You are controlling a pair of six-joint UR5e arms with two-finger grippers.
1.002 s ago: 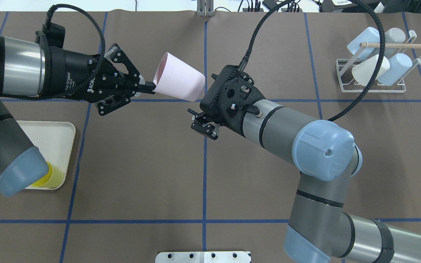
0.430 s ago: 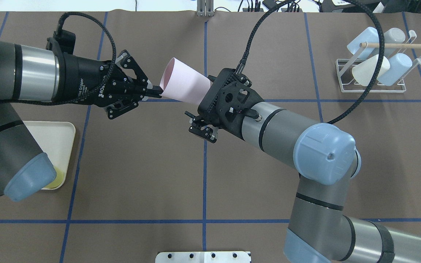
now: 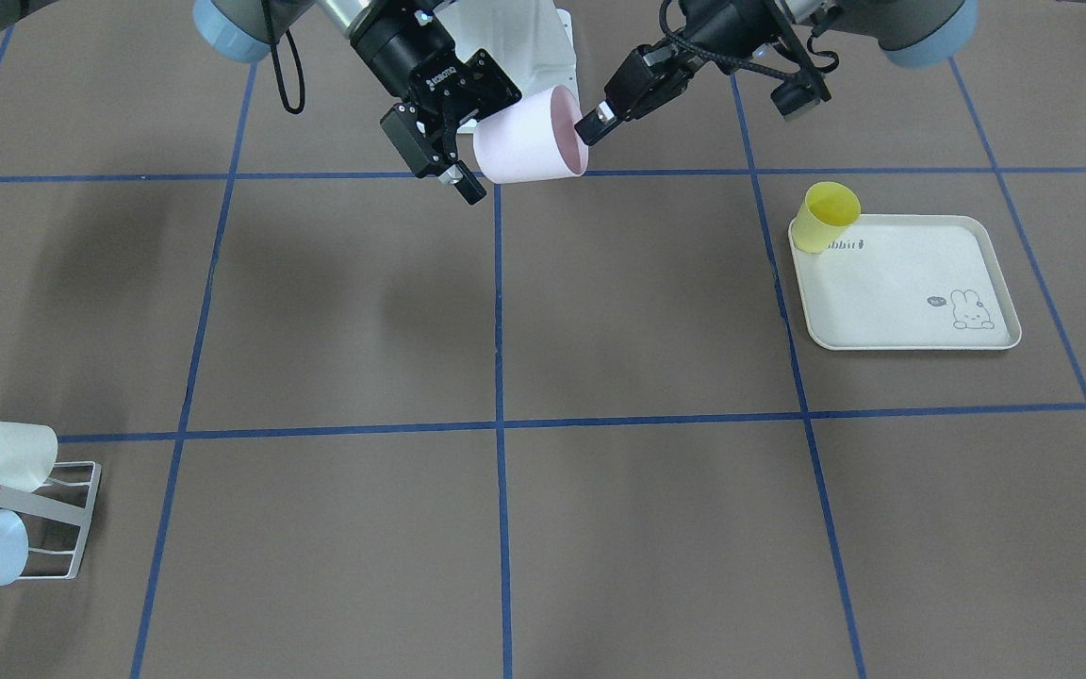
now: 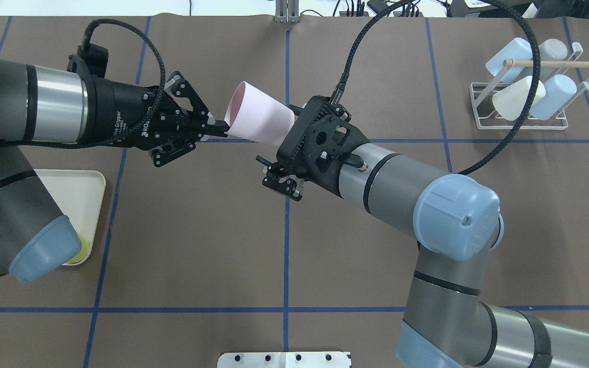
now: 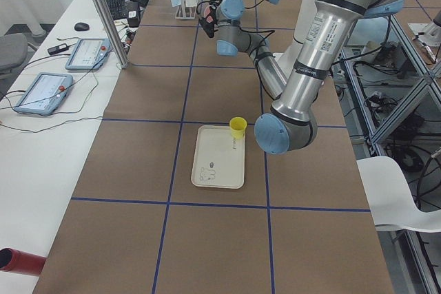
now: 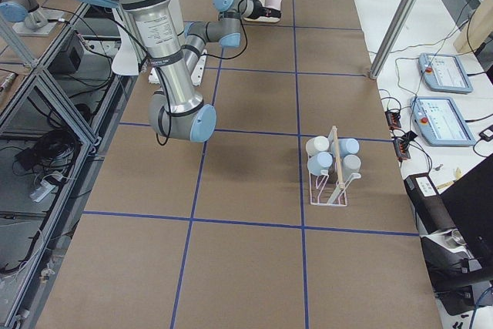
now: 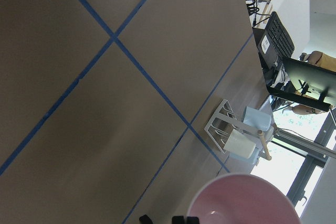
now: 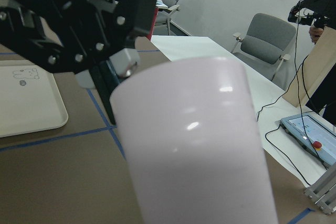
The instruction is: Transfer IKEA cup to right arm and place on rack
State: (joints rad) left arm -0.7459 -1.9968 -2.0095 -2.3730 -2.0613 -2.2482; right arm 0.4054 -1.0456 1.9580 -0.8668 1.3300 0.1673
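The IKEA cup [image 4: 258, 120] is pale pink and hangs sideways in the air above the table's far middle. My left gripper [image 4: 218, 128] is shut on its rim, one finger inside the mouth [image 3: 590, 127]. The right arm's gripper [image 3: 475, 151] stands open around the cup's base; one fingertip [image 4: 279, 183] shows clear of the wall and the other is hidden. In the right wrist view the cup [image 8: 194, 145] fills the frame, base first. The white wire rack [image 4: 478, 110] stands at the far right.
The rack holds several pale blue and white cups under its wooden dowel [image 4: 555, 63]. A cream rabbit-printed tray [image 3: 911, 302] lies on my left side with a yellow cup [image 3: 826, 215] at its corner. A cable loops above the right wrist [image 4: 524, 92].
My left gripper carried the cup to the right, so its base went from beside the right gripper to in between its open fingers. The right arm barely shifted.
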